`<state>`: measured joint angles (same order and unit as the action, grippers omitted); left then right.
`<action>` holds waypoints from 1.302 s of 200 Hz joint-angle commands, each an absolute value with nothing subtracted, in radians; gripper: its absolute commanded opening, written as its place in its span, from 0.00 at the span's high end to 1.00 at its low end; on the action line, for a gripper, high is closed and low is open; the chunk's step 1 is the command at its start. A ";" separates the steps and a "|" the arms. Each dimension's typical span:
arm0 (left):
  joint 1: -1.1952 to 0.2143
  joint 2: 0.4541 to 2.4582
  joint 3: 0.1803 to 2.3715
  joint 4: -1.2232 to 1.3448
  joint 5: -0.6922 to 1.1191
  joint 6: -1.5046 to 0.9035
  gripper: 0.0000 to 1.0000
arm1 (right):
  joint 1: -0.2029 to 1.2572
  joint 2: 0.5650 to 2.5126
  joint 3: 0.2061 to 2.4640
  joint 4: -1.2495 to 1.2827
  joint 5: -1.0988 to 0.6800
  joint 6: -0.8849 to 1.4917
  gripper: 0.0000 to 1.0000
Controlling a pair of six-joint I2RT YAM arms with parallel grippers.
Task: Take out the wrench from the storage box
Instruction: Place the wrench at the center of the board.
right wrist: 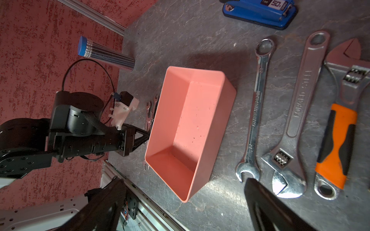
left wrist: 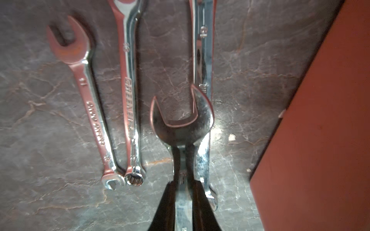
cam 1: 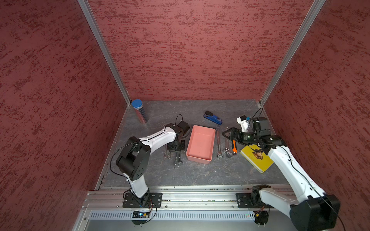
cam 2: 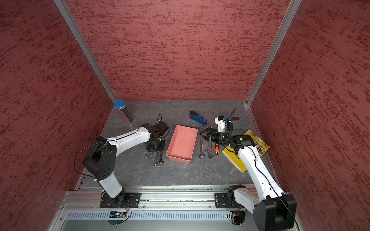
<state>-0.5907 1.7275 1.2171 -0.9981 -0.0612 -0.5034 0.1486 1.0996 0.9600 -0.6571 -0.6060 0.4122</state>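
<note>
The salmon-pink storage box (cam 1: 201,144) (cam 2: 182,145) stands mid-table, and the right wrist view shows its inside (right wrist: 190,128) empty. Just left of it, my left gripper (cam 1: 176,150) (left wrist: 183,184) is shut on the shank of a chrome open-end wrench (left wrist: 180,124), low over the table. That wrench's head overlaps a second wrench (left wrist: 203,60) lying beside it. The box wall (left wrist: 320,140) runs close along one side. My right gripper (cam 1: 226,134) (right wrist: 182,186) hovers open to the right of the box with nothing in it.
Two smaller wrenches (left wrist: 88,100) (left wrist: 130,90) lie left of the held one. Right of the box lie a combination wrench (right wrist: 254,112) and two adjustable wrenches (right wrist: 296,112) (right wrist: 340,120). A blue stapler (cam 1: 213,118), a pencil tube (cam 1: 140,112) and a yellow book (cam 1: 256,160) are also here.
</note>
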 commanded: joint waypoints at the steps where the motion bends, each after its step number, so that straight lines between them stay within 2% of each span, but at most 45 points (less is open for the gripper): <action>1: -0.572 1.675 1.234 -1.083 -0.099 -0.491 1.00 | 0.142 1.096 0.953 -0.635 -0.603 0.416 0.01; 51: -0.410 1.580 1.122 -1.055 -0.127 -0.364 1.00 | 0.143 1.097 0.952 -0.629 -0.608 0.419 0.02; 112: -0.245 1.648 1.060 -0.905 -0.110 -0.202 1.00 | 0.142 1.093 0.961 -0.638 -0.604 0.417 0.01; 179: -0.215 1.770 1.078 -0.844 -0.079 -0.156 0.99 | 0.140 1.095 0.965 -0.644 -0.600 0.415 0.02; 232: -0.212 1.814 1.103 -0.838 -0.083 -0.144 0.89 | 0.142 1.100 0.966 -0.644 -0.599 0.414 0.02; 251: -0.203 1.826 1.115 -0.829 -0.081 -0.143 0.89 | 0.141 1.100 0.966 -0.646 -0.599 0.411 0.02; 260: -0.200 1.832 1.122 -0.829 -0.079 -0.141 0.84 | 0.142 1.100 0.967 -0.646 -0.598 0.410 0.02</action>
<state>-0.2146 1.7912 1.1011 -0.8783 -0.0879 -0.1589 0.1486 1.0996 0.9600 -0.6556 -0.6056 0.4152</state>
